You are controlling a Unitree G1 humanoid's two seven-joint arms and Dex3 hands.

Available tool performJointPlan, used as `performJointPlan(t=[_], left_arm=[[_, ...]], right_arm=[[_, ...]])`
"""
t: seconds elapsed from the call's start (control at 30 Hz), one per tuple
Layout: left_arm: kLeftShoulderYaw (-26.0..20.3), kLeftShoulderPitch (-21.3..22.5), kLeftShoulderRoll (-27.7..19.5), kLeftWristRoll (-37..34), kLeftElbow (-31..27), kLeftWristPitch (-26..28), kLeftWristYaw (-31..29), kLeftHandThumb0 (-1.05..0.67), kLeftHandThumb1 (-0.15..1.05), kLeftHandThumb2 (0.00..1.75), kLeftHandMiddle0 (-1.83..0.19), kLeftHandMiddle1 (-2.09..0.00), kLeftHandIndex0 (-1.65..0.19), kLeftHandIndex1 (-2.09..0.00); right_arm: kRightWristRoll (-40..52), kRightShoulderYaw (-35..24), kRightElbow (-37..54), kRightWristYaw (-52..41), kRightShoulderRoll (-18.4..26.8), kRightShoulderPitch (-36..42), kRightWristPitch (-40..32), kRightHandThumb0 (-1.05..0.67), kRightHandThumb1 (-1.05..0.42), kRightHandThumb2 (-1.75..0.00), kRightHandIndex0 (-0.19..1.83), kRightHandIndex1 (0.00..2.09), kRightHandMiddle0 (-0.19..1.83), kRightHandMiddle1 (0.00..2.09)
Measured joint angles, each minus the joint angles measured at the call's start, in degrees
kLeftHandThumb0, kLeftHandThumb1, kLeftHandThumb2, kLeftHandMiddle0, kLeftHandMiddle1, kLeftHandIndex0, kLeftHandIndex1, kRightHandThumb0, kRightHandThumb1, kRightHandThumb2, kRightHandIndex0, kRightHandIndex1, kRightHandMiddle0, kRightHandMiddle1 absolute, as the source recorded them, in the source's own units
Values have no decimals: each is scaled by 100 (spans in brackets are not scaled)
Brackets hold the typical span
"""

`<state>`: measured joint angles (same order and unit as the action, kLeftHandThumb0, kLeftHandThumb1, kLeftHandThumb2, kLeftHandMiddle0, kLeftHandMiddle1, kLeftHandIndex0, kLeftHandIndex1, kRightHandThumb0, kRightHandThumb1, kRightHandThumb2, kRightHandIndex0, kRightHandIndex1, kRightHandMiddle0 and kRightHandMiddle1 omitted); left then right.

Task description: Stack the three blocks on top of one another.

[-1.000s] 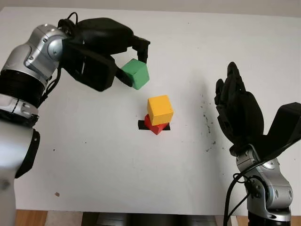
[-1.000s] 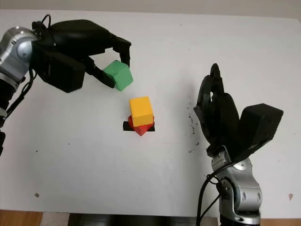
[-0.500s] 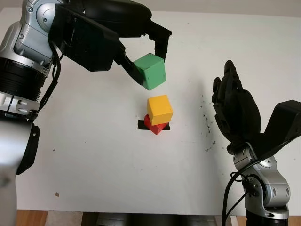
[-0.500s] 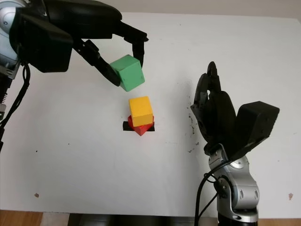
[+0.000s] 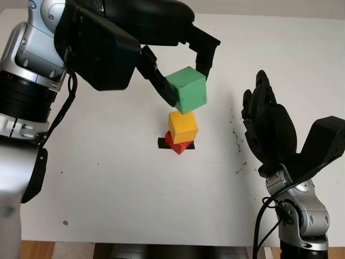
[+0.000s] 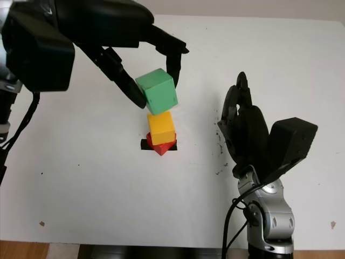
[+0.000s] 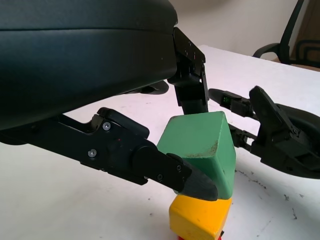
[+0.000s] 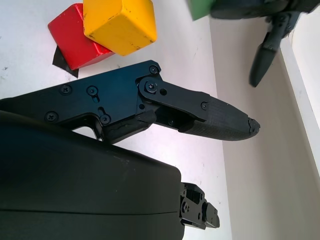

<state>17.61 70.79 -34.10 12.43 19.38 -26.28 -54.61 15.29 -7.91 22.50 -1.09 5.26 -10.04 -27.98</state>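
My left hand (image 5: 186,75) is shut on the green block (image 5: 187,89), holding it in the air just above the yellow block (image 5: 183,125). The yellow block sits on the red block (image 5: 177,144), which rests on a black tape mark (image 5: 161,143) at the table's middle. In the left wrist view the green block (image 7: 202,147) hangs close over the yellow one (image 7: 200,219), pinched between black fingers. My right hand (image 5: 269,129) is open, raised at the right of the stack. The right wrist view has the yellow block (image 8: 120,22) and red block (image 8: 75,37).
The white table (image 5: 108,178) spreads around the stack, with dark specks (image 5: 236,135) between the stack and my right hand. A small brown mark (image 5: 65,222) lies near the front left edge. A black chair (image 7: 295,35) stands beyond the table.
My left hand has carried the green block rightward and forward, from up left of the stack to directly above the yellow block. The right hand has barely moved.
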Motion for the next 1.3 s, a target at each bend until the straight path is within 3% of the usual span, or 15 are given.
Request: performJointPlan(t=[0.17,0.6,1.3], left_arm=[[28,-80,114,140,34,-247,130,-45,103,6,-24,-5,-36,-159],[131,-98,170,588,525,-810,478,-46,102,5,-23,-5,-37,-148],[140,-97,170,719,563,-902,529,-47,103,5,-21,-5,-35,-152]], right_arm=[[-16,5,0,24,-50,0,0,-72,-105,-73,-19,0,-19,0],[-41,3,-10,25,-69,3,62,-71,-105,-73,-19,0,-19,0],[-65,-12,-17,56,-151,73,126,-72,-105,-73,-19,0,-19,0]])
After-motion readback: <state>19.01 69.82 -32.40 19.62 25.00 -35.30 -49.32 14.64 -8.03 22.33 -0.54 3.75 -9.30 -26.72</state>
